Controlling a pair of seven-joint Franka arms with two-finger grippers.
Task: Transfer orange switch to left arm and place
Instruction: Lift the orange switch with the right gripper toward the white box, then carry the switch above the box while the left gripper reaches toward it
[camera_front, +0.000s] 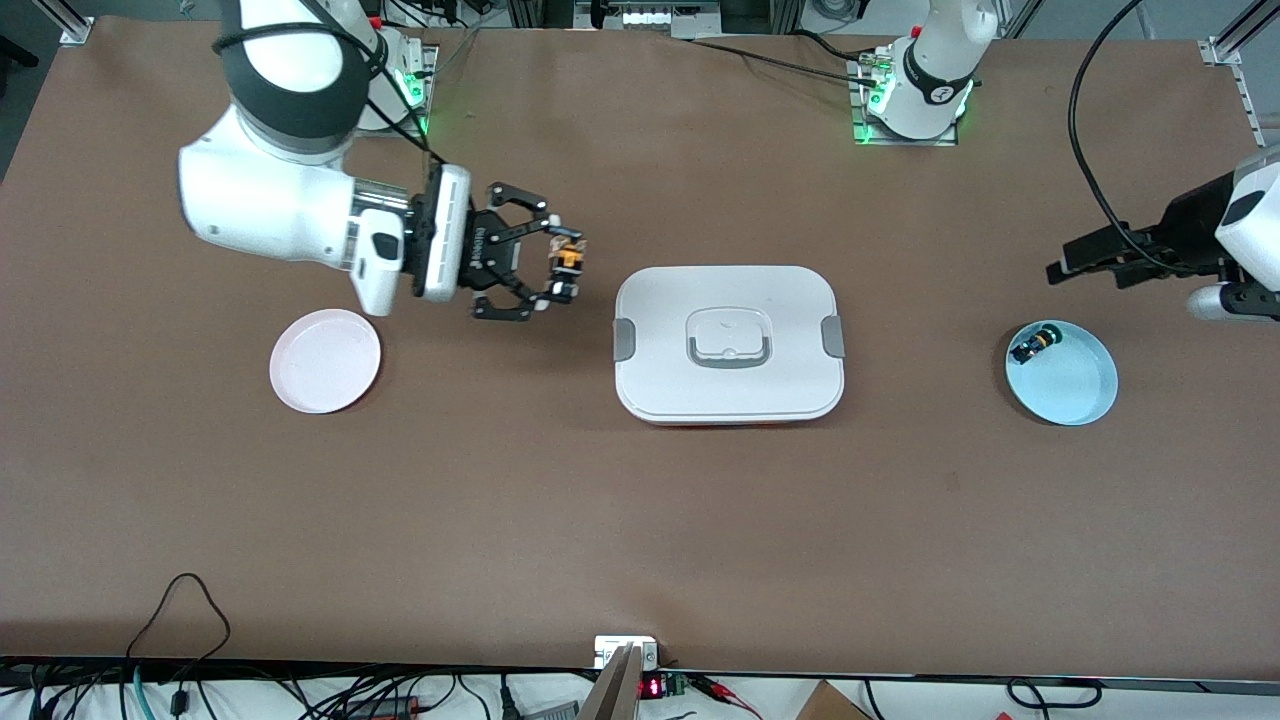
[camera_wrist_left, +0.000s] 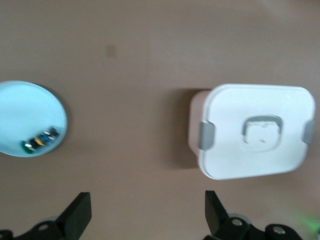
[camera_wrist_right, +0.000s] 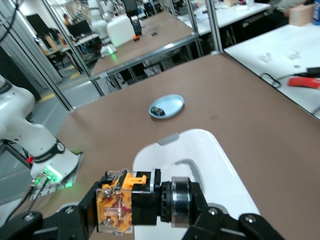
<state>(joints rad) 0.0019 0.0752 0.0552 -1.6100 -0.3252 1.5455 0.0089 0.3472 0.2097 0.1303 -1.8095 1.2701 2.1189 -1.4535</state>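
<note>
We count one box (camera_front: 728, 343), two plates, two switches. Right gripper (camera_front: 562, 270) pinches the orange switch (camera_front: 568, 260); left gripper (camera_wrist_left: 147, 215) hangs spread.

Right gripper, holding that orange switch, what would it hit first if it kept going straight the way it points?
Probably the box, if low enough; the right gripper points toward it, height unclear.
</note>
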